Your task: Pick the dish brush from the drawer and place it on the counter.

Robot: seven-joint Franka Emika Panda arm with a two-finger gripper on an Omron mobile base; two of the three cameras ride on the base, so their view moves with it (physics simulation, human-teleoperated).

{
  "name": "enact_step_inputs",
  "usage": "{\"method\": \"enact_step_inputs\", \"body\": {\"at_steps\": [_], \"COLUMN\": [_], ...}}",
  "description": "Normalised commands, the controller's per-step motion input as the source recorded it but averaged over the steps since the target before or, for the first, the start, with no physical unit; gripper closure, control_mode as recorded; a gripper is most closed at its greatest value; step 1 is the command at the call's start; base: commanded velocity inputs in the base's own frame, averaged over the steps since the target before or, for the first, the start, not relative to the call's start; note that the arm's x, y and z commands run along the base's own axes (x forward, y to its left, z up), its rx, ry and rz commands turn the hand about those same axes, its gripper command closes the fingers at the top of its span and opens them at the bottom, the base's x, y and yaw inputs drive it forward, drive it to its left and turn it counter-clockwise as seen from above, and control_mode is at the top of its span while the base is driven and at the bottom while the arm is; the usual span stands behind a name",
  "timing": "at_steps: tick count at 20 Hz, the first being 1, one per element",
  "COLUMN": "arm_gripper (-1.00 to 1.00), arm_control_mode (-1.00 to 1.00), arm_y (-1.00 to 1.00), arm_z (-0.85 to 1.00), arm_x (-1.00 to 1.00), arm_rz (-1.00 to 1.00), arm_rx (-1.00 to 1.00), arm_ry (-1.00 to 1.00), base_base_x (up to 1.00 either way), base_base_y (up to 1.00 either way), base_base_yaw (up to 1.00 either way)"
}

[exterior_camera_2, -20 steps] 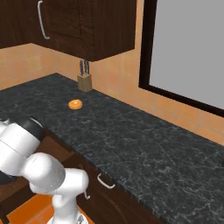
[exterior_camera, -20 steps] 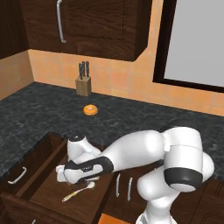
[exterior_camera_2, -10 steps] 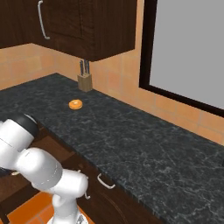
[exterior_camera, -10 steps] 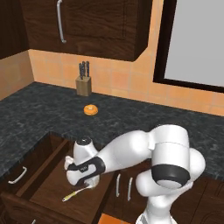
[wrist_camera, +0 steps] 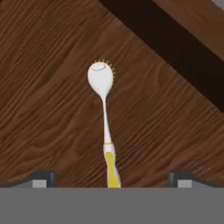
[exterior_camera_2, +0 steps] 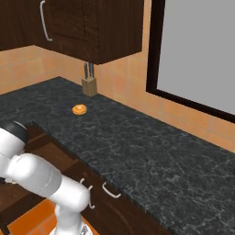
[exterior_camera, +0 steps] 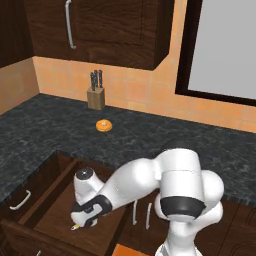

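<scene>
We see the gripper (wrist_camera: 112,177) held at the open drawer (exterior_camera: 60,220), fingers spread wide with one tip at each side of the hand view. The dish brush (wrist_camera: 105,122) lies flat on the drawer's wooden bottom, seen in that view between the two fingertips, white head pointing away from the hand and yellow handle end nearest it. We cannot tell whether the fingers touch the drawer floor. In the left base view the yellow tip shows just beside the gripper (exterior_camera: 82,222). On the counter (exterior_camera: 150,140) rest an orange ring (exterior_camera: 104,125) and a knife block (exterior_camera: 96,97).
</scene>
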Motion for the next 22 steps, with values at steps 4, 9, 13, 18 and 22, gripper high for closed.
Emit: {"method": "enact_step_inputs", "body": {"at_steps": [4,9,13,18,22], "arm_gripper": [-1.0,-1.0,-1.0,-1.0,-1.0], "arm_control_mode": [-1.0,-1.0,-1.0,-1.0,-1.0], "arm_y": [0.39,-0.17,-0.01,-0.02,0.04], "arm_z": [0.19,-0.25,-0.54,-0.45,-0.38], "arm_x": [0.02,0.0,0.0,0.01,0.0], "arm_rz": [-0.5,0.0,0.0,0.0,0.0], "arm_rx": [-0.01,0.05,0.0,0.0,0.0], "arm_ry": [0.17,0.03,0.0,0.01,0.02], "base_base_x": [0.0,0.0,0.0,0.0,0.0], "base_base_y": [0.0,0.0,0.0,0.0,0.0], "base_base_yaw": [0.0,0.0,0.0,0.0,0.0]}}
